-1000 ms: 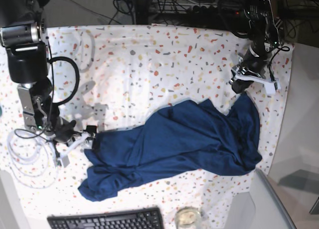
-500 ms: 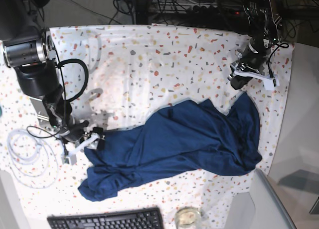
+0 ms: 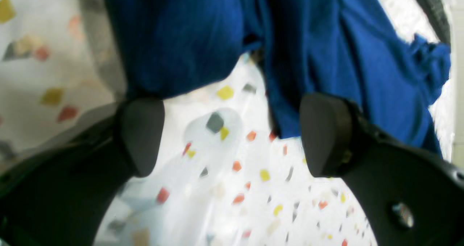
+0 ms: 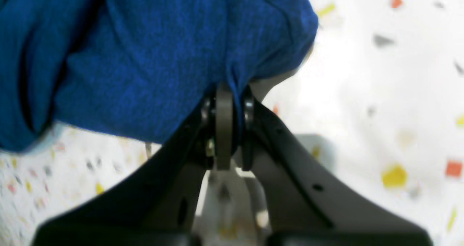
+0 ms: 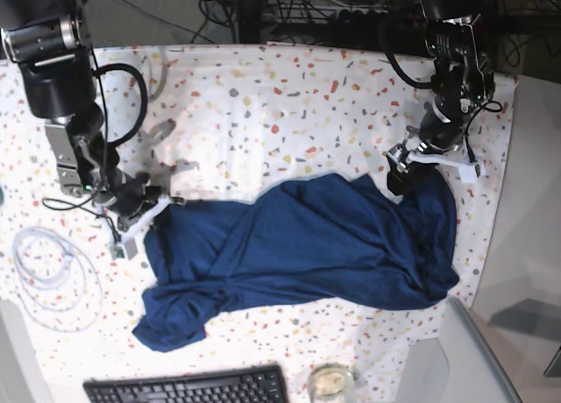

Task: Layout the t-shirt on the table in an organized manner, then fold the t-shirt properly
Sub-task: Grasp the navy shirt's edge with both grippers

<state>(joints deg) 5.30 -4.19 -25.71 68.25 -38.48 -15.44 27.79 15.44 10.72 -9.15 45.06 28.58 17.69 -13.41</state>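
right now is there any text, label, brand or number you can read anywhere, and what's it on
None can be read.
t-shirt: plain dark blue, no print or tag showing.
table: only coloured flecks on the cloth, no writing.
keyboard: key legends too small to read.
right gripper and left gripper: black parts, no markings visible.

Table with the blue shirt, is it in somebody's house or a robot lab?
Probably a robot lab or workshop. Two robot arms work over the table, cables lie coiled on it, and a keyboard sits at its edge.
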